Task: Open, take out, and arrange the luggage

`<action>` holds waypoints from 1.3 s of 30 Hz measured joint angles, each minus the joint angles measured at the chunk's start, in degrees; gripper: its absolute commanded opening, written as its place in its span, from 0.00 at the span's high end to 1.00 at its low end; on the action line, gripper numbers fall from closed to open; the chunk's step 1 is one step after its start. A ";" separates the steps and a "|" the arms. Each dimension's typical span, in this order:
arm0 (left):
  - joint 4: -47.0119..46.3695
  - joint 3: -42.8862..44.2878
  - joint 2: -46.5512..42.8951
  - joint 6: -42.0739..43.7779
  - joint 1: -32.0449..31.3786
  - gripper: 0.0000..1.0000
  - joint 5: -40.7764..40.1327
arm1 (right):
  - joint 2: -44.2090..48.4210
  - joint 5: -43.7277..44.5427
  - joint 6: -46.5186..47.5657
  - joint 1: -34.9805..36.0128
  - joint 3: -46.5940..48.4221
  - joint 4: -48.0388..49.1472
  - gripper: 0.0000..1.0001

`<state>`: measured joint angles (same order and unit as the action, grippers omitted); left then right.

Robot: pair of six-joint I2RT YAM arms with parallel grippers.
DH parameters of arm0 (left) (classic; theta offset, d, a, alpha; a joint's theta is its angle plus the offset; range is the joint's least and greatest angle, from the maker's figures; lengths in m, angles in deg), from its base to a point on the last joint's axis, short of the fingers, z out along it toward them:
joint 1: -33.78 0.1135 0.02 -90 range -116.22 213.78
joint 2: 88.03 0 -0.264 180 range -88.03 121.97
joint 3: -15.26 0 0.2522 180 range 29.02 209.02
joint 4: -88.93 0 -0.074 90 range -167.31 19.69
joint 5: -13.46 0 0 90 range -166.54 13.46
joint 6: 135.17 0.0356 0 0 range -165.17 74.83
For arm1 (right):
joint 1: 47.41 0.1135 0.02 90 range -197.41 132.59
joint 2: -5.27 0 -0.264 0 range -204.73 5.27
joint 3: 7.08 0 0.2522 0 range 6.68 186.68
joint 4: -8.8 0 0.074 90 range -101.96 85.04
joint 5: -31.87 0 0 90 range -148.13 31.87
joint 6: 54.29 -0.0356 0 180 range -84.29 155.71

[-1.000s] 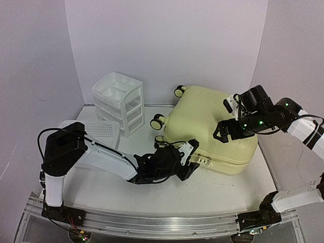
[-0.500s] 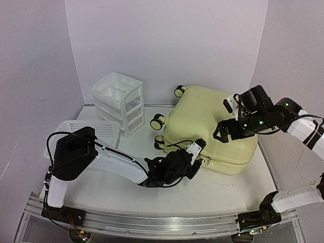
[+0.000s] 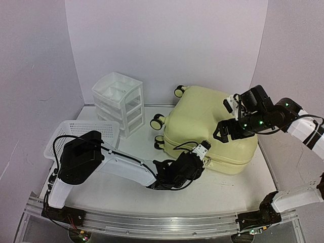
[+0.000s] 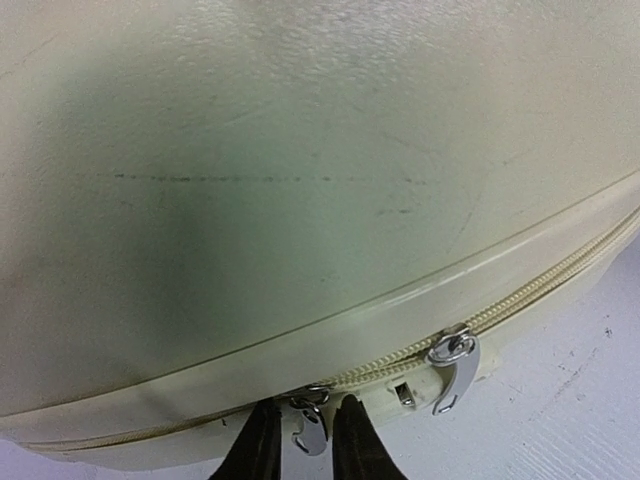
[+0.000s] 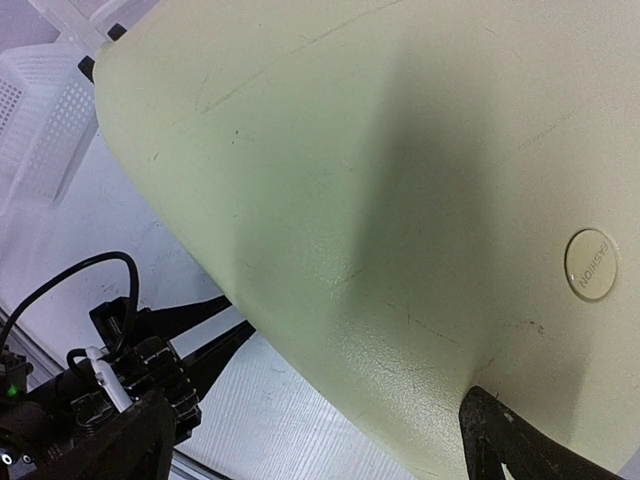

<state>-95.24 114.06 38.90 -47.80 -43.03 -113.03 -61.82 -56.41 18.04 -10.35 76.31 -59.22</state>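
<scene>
The luggage (image 3: 202, 119), a pale yellow hard-shell suitcase, lies flat and zipped shut at the right of the table. My left gripper (image 3: 201, 153) is at its near edge. In the left wrist view the left gripper (image 4: 308, 445) has its dark fingers close on either side of a silver zipper pull (image 4: 310, 430), with slim gaps showing. A second zipper pull (image 4: 452, 368) hangs to the right. My right gripper (image 3: 229, 130) hovers wide open over the shell's right part. In the right wrist view the right gripper (image 5: 315, 440) has one fingertip (image 5: 500, 440) against the shell (image 5: 380, 170).
A white plastic drawer unit (image 3: 119, 101) stands at the back left. A white mesh basket (image 3: 81, 134) lies in front of it, by the left arm's elbow. The suitcase's wheels (image 3: 158, 121) point left toward the drawers. Walls close in on three sides.
My left arm has slid right along the suitcase's near edge, and its fingers have narrowed around the zipper pull. The right arm and the suitcase have not moved.
</scene>
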 measured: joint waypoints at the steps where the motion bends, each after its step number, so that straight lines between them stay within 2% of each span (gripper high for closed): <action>1: 0.28 0.13 0.02 0.09 -0.02 0.90 -0.26 | 0.00 0.00 0.00 0.00 0.00 0.00 0.02; 5: 1.68 0.90 0.02 0.94 -0.02 1.00 -1.31 | 0.00 -0.02 -0.04 0.00 -0.02 0.02 0.02; 14: 2.16 0.85 0.04 1.46 -0.11 1.00 -1.90 | 0.00 -0.04 -0.22 0.00 -0.02 0.11 0.02; 20: 0.55 -5.73 -4.15 0.57 1.81 1.00 -0.07 | 0.02 0.00 -0.20 0.00 -0.22 0.35 0.02; 25: 1.66 -14.05 -11.37 -1.97 8.22 1.00 7.15 | 0.48 0.07 -0.17 0.00 -0.92 1.20 0.02; 29: 1.97 -17.42 -14.34 -3.04 12.90 1.00 11.69 | 0.61 0.11 -0.15 0.02 -1.18 1.66 0.02; 35: 2.21 -18.56 -15.93 -4.48 22.10 1.00 23.12 | 0.79 0.04 0.07 0.02 -1.44 1.86 0.02; 39: 2.03 -18.56 -16.02 -3.39 24.41 1.00 27.80 | 0.79 0.02 0.50 0.11 -1.44 1.86 0.02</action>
<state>-93.21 95.50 22.88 -51.19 -18.62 -85.22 -61.04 -56.39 18.54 -10.24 74.86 -57.36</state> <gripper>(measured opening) 0.011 0.983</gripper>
